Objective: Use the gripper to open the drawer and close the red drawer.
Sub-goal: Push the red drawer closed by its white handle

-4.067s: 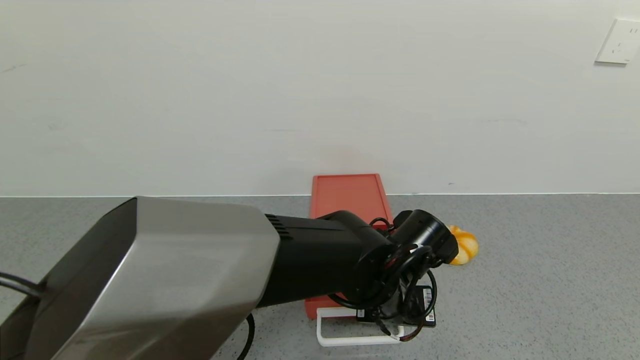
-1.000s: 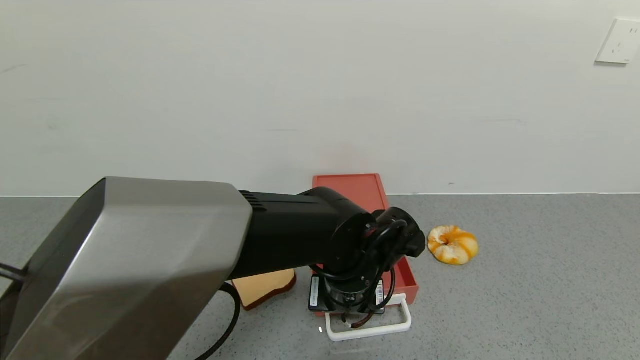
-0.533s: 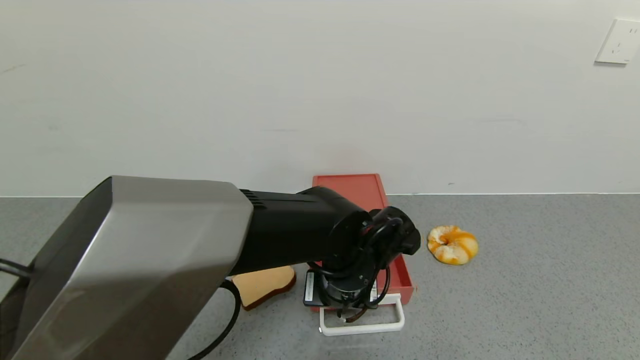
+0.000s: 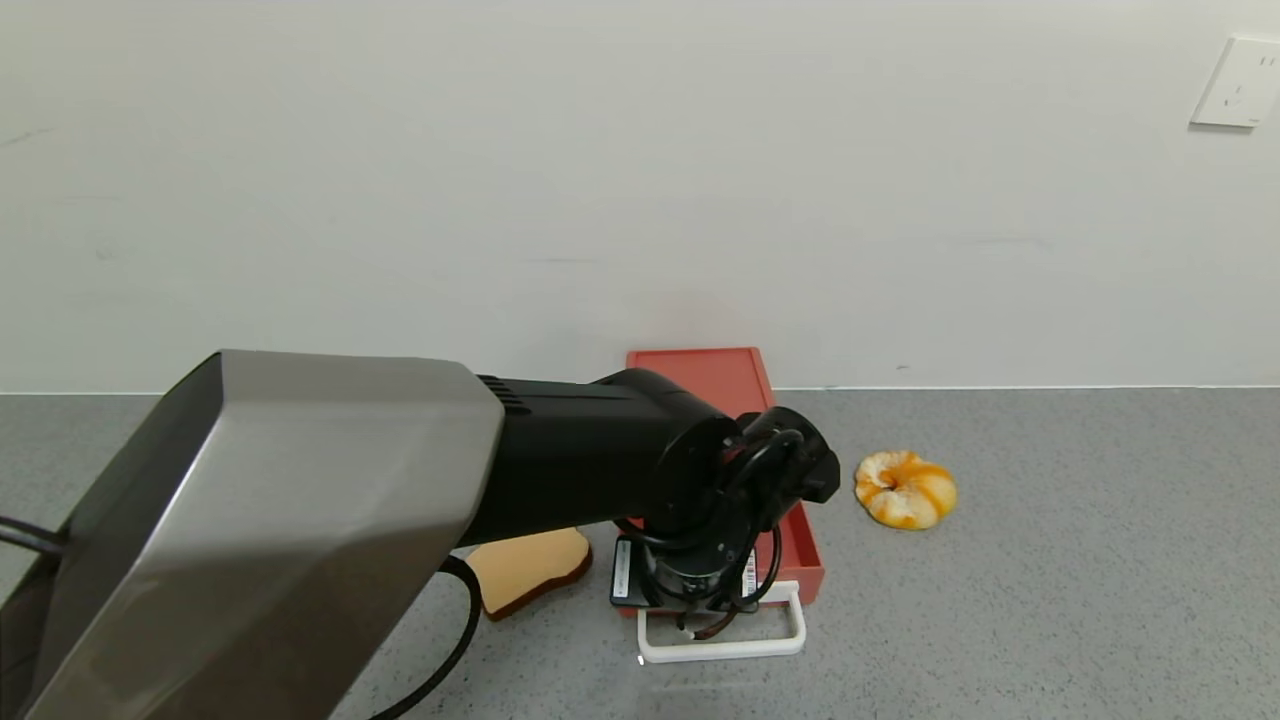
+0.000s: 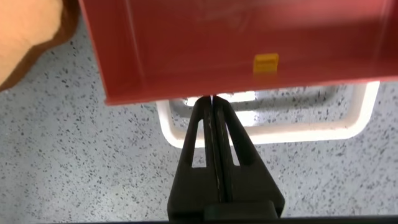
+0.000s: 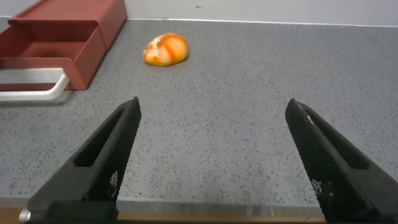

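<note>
The salmon-red drawer (image 4: 700,382) lies by the wall with its tray (image 4: 800,560) slid partly out. The white loop handle (image 4: 722,650) points toward me. My left gripper (image 4: 690,618) hangs over the handle. In the left wrist view the left gripper (image 5: 212,101) is shut and empty. Its tips sit inside the handle loop (image 5: 273,134), right at the tray's front wall (image 5: 186,81). My right gripper (image 6: 214,109) is open and empty, low over the counter to the right. The right wrist view shows the drawer (image 6: 62,34) far off.
A bread slice (image 4: 525,570) lies left of the tray, also in the left wrist view (image 5: 25,43). An orange pastry (image 4: 905,488) lies right of the drawer, also in the right wrist view (image 6: 165,48). The grey counter (image 4: 1050,600) meets the white wall behind.
The tray and its handle have slid back toward the wall and a little left, with my left gripper following. Four seconds ago the wrist was turned differently and the tray reached nearer to me.
</note>
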`<state>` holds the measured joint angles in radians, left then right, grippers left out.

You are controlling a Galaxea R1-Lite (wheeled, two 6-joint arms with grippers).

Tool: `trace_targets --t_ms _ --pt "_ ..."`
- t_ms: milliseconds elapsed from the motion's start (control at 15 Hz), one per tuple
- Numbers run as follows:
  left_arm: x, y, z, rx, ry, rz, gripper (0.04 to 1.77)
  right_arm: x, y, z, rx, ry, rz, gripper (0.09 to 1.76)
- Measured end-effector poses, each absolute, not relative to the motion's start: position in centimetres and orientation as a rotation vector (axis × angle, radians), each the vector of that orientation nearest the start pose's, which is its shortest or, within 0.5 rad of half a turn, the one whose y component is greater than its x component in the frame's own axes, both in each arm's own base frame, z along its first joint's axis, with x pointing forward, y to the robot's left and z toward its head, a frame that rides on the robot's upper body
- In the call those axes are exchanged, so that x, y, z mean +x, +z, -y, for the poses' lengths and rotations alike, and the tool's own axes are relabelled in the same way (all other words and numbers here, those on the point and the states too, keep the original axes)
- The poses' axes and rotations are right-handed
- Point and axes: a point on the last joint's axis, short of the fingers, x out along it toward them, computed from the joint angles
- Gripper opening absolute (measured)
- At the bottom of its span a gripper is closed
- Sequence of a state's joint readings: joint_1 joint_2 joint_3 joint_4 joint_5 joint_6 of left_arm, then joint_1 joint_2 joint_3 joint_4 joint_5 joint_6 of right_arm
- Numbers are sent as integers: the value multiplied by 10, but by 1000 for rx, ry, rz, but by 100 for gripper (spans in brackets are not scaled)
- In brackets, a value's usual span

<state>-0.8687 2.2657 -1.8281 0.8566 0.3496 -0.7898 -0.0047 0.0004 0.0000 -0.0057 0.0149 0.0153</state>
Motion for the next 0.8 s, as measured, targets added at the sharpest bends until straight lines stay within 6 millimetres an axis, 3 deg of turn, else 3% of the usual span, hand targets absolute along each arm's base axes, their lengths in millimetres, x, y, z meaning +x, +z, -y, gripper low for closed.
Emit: trace_targets --t_ms 800 --pt "276 123 317 -19 -79 -1200 11 -23 76 0 15 10 5 171"
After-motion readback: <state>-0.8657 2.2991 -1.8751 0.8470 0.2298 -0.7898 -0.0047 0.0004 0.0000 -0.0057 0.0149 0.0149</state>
